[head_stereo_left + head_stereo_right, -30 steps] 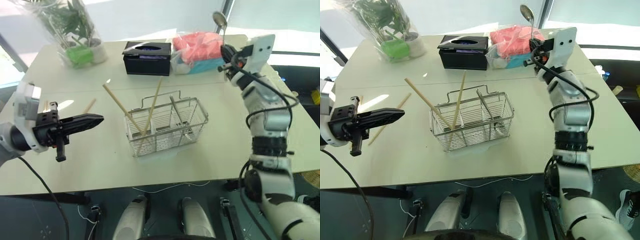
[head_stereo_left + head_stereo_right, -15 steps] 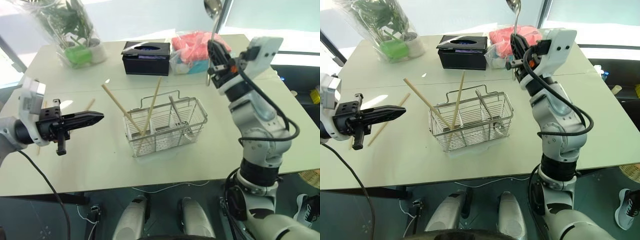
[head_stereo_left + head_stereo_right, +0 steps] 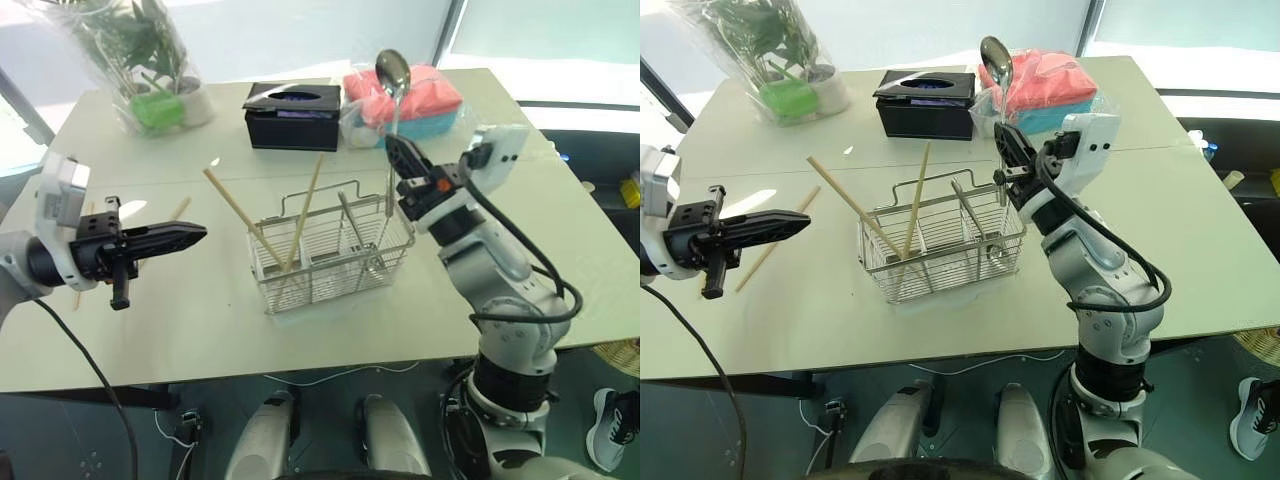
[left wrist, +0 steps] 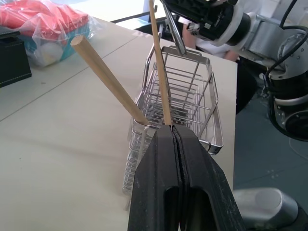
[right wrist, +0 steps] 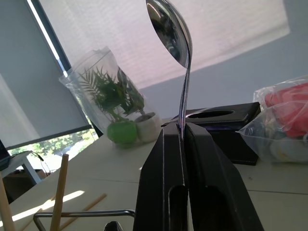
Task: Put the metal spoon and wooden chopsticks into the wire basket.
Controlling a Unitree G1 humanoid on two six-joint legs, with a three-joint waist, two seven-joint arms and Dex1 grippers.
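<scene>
Left eye view: the metal spoon (image 3: 391,75) is held upright, bowl uppermost, its handle pinched in the closed right tool (image 3: 397,152) above the right end of the wire basket (image 3: 335,250), which stands mid-table (image 3: 180,330). Two wooden chopsticks (image 3: 240,215) are seen leaning in the basket's left compartment, while two more lie flat on the table to its left. The left tool (image 3: 190,237) is kept closed and empty, poised level left of the basket.
</scene>
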